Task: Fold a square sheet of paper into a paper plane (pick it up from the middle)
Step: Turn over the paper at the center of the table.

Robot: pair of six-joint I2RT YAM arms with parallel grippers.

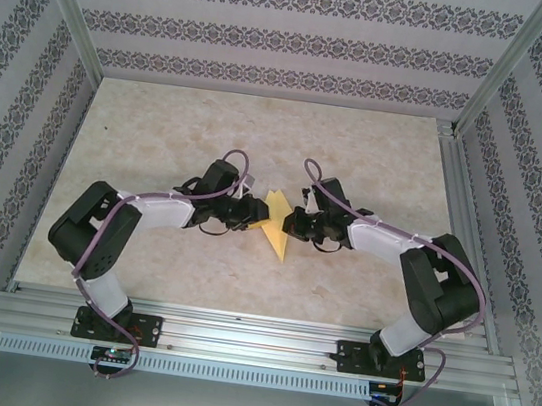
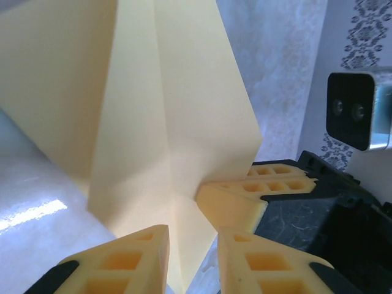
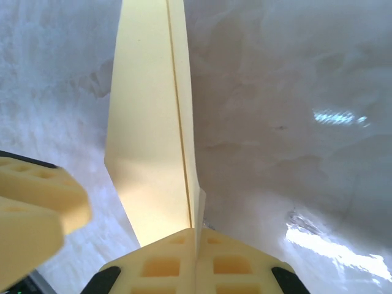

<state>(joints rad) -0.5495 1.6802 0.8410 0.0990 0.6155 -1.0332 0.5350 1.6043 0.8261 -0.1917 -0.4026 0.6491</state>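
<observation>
Open tabletop [image 1: 158, 147] around paper plane [image 1: 276, 226]

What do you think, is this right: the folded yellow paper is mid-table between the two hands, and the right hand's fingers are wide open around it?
Not quite. The right hand is shut on the folded yellow paper, fingers pressed together on its edge, as the right wrist view shows. The rest stands.

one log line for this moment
paper plane: folded, pointed | right fingers: shut on paper plane | left fingers: parted around it
</observation>
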